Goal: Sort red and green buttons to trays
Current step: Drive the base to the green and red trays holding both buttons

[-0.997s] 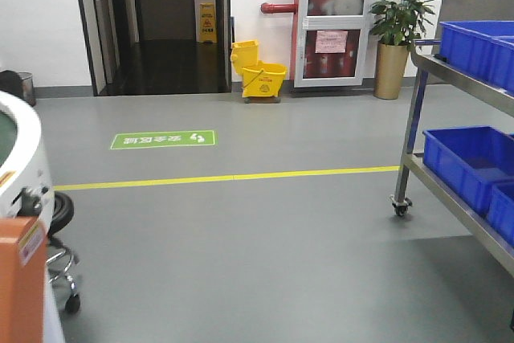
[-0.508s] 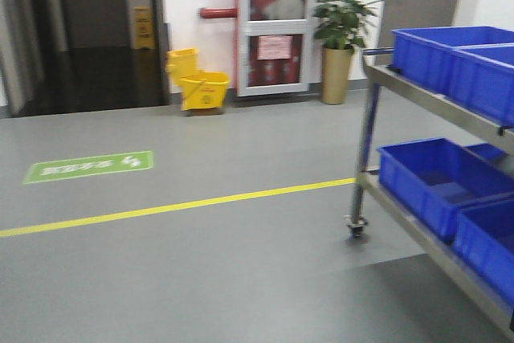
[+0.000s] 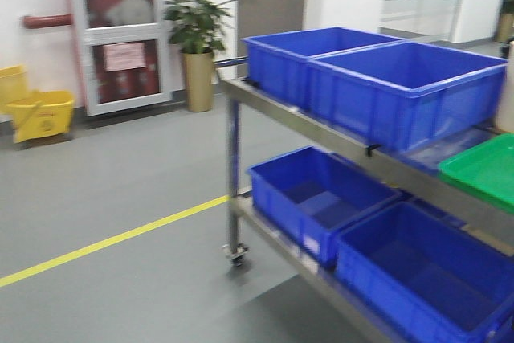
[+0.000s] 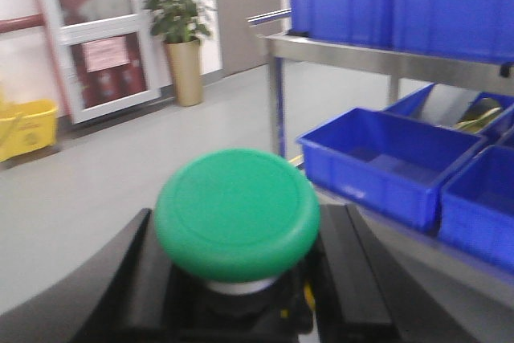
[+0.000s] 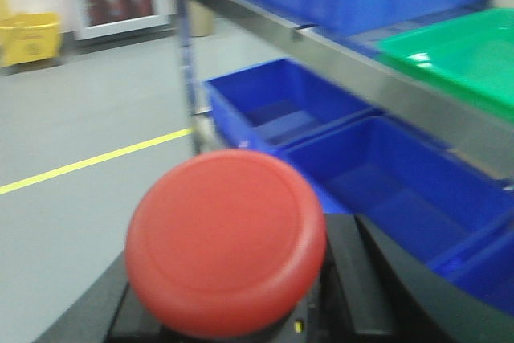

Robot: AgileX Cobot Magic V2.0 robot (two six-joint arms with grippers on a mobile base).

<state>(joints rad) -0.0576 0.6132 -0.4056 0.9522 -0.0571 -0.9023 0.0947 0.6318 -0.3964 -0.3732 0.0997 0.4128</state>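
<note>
In the left wrist view my left gripper (image 4: 241, 279) is shut on the green button (image 4: 237, 214), whose round cap fills the lower middle of the view between the black fingers. In the right wrist view my right gripper (image 5: 233, 295) is shut on the red button (image 5: 226, 238) in the same way. The green tray (image 3: 482, 168) lies on the top shelf of a steel cart at the right edge of the front view; it also shows in the right wrist view (image 5: 458, 58). The red tray is out of view. Neither gripper shows in the front view.
The steel cart (image 3: 337, 146) on castors stands to the right, with deep blue crates (image 3: 401, 86) on top and more blue crates (image 3: 321, 198) on its lower shelf. A yellow floor line (image 3: 104, 242), a potted plant (image 3: 195, 46) and a yellow mop bucket (image 3: 36, 110) are farther off.
The front view has swung right: the cart with blue crates has come from the right edge to the middle, the green tray has come into view, and the green floor sign has left.
</note>
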